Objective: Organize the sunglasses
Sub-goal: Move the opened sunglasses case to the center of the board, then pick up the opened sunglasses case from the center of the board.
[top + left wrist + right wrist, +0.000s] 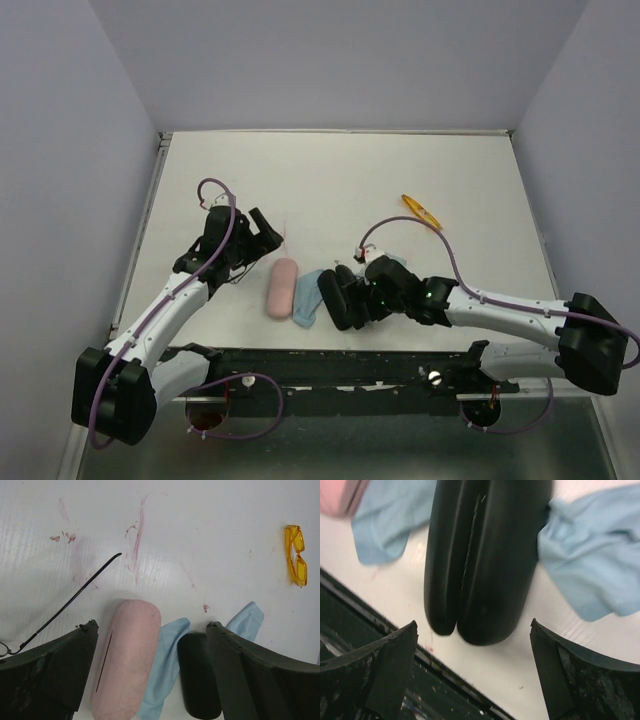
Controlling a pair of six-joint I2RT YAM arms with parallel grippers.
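Note:
The orange-yellow folded sunglasses (pixel 423 211) lie alone on the white table, right of centre; they also show at the far right of the left wrist view (pixel 296 561). My left gripper (pixel 262 232) is open and empty, hovering behind the pink case (pixel 127 660), its fingertips (pixel 90 627) apart on either side. My right gripper (pixel 474 625) is open and empty at the near end of the black case (pixel 482 555), which lies on the table with its seam showing. The black case also shows in the top view (pixel 333 295).
Light-blue cloths (pixel 385 525) (pixel 590 565) lie on both sides of the black case. The pink case (pixel 282 287) lies left of them. A thin black wire-like piece (pixel 75 597) lies by the left finger. The dark front rail (pixel 330 360) runs on the near side of the right gripper.

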